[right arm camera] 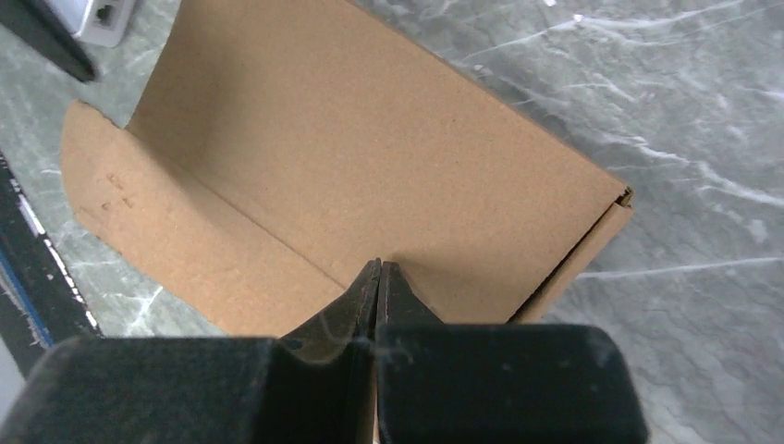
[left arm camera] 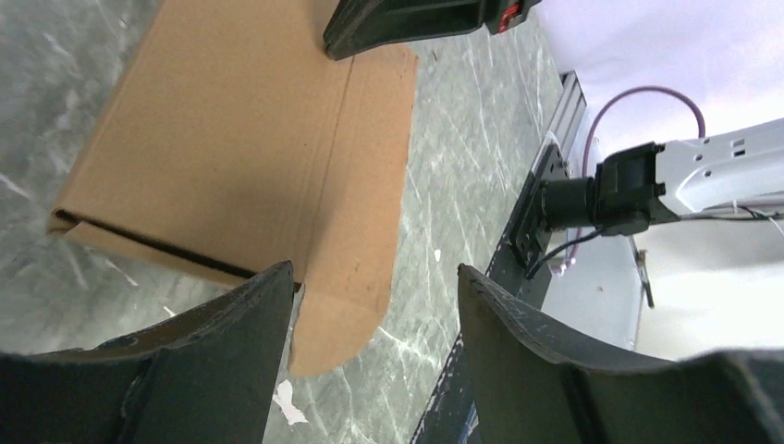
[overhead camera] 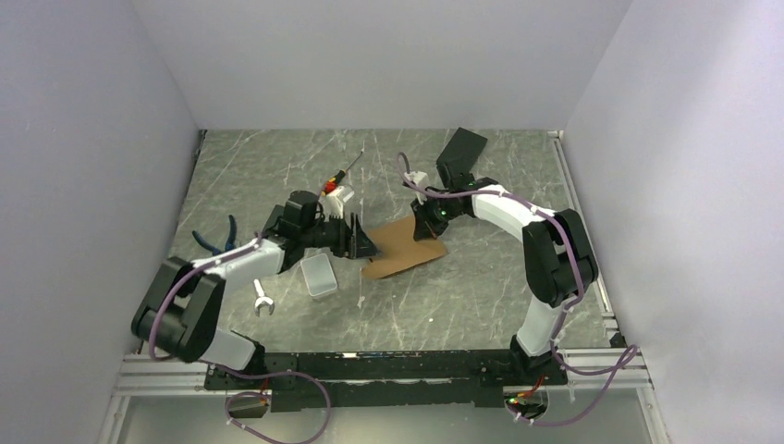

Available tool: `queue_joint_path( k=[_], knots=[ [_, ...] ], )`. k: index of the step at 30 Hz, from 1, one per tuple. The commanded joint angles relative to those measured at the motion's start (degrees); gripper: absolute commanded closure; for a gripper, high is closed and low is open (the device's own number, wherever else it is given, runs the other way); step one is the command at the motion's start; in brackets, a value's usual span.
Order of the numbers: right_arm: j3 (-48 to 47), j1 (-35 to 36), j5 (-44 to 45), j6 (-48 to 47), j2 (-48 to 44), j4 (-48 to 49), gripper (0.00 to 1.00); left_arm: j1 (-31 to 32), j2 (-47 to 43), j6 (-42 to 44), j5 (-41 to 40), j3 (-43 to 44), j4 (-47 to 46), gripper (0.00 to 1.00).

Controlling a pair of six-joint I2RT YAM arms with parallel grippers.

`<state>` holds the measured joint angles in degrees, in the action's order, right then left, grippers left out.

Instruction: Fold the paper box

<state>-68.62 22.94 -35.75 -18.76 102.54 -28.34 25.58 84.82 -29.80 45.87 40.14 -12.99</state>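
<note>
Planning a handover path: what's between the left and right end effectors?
Only the flattened cardboard box; the top view shows it best. The open left end effector is at one flap, the shut right end effector over the opposite side.

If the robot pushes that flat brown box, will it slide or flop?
The paper box lies flat on the smooth table, so it would probably slide, not roll or tip. It looks like thin cardboard, so likely light. Its creases and loose rounded flap suggest it may bend at the folds if lifted by one edge.
</note>
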Motion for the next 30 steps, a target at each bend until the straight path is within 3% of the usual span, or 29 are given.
queue_joint_path(
  k=[1, 5, 9, 18, 24, 30],
  knots=[
    [-2.42, -0.09, 4.86, -2.15, 1.04, -1.37, 0.97, 0.08, -9.03, -2.44, -9.10, -3.48, -2.95, 0.29],
    [-2.73, -0.06, 0.91, -3.55, -0.01, -2.61, 0.93, 0.08, -14.64, -7.47, -15.93, -11.07, -10.73, 0.21],
    [-2.90, -0.09, -1.24, -4.32, -0.16, -3.12, 0.87, 0.08, -12.32, -12.47, -16.31, -13.81, -15.36, 0.23],
    [-2.92, -0.09, -0.49, -4.17, 0.55, -3.04, 0.85, 0.82, -4.11, -17.97, -11.92, -9.91, -25.20, 0.49],
    [-2.91, -0.09, -0.14, -3.92, 0.90, -2.91, 0.85, 2.72, 1.11, -16.93, -10.39, -5.40, -20.96, 0.72],
    [-2.84, -0.25, 0.44, -3.56, 0.74, -2.69, 0.85, 3.09, 8.05, -16.79, -10.42, -6.19, -19.05, 0.80]
  ],
)
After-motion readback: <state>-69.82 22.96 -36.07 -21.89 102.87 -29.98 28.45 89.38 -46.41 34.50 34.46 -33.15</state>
